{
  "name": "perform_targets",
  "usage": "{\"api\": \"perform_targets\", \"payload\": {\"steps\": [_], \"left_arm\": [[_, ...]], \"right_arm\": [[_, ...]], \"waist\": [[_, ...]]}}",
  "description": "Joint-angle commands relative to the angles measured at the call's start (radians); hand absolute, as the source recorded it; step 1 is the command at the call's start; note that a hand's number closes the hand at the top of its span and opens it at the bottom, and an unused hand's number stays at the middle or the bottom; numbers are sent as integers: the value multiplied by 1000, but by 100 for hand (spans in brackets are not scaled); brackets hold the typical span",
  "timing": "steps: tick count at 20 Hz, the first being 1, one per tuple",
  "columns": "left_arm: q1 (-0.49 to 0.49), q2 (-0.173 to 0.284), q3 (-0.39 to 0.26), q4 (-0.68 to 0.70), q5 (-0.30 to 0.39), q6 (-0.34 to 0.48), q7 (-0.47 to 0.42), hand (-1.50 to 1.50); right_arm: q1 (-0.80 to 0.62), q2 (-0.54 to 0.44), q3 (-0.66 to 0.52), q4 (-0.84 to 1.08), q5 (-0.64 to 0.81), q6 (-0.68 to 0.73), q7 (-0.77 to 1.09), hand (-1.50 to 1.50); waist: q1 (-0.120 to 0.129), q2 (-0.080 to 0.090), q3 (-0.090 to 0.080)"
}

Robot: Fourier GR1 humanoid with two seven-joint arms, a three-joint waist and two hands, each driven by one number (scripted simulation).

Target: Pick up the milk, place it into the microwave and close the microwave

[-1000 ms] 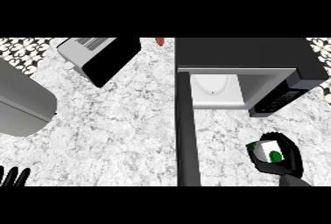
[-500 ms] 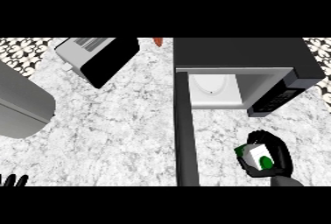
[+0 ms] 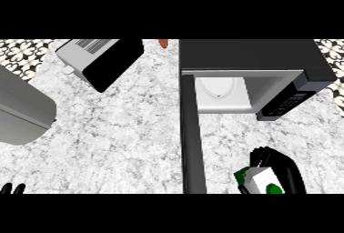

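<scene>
Two black hands only: right hand glossy black, slim ridged fingers above a broad dark palm; left hand just black fingertips at lower edge.

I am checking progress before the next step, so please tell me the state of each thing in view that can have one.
Black microwave: open, its door swung out toward the robot, white cavity showing.
White and green milk carton: held in the right hand, outside the microwave.
Right hand: curled round the milk carton.
Left hand: only fingertips show at the lower left edge.
</scene>
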Motion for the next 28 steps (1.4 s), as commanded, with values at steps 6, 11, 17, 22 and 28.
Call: {"api": "perform_targets", "payload": {"steps": [6, 11, 17, 22, 28], "left_arm": [[-29, 34, 111, 9, 102, -52, 31, -150], [-21, -10, 98, -25, 68, -39, 44, -150], [-2, 27, 184, 51, 125, -122, 6, -150], [-62, 56, 228, 154, 124, -155, -33, -150], [-80, 90, 281, 102, 190, -169, 64, -150]], "right_arm": [[108, 52, 122, -373, -11, -151, 291, 150], [19, 52, 251, -381, 20, -346, 300, 150], [-213, 52, 204, -244, 108, -510, 363, 150], [-330, 53, 130, 7, 143, -607, 294, 150], [-531, 43, 4, 291, 92, -593, 246, 150]], "waist": [[11, 4, 1], [15, 5, 2], [24, 6, 2], [27, 8, 2], [28, 10, 2]]}}
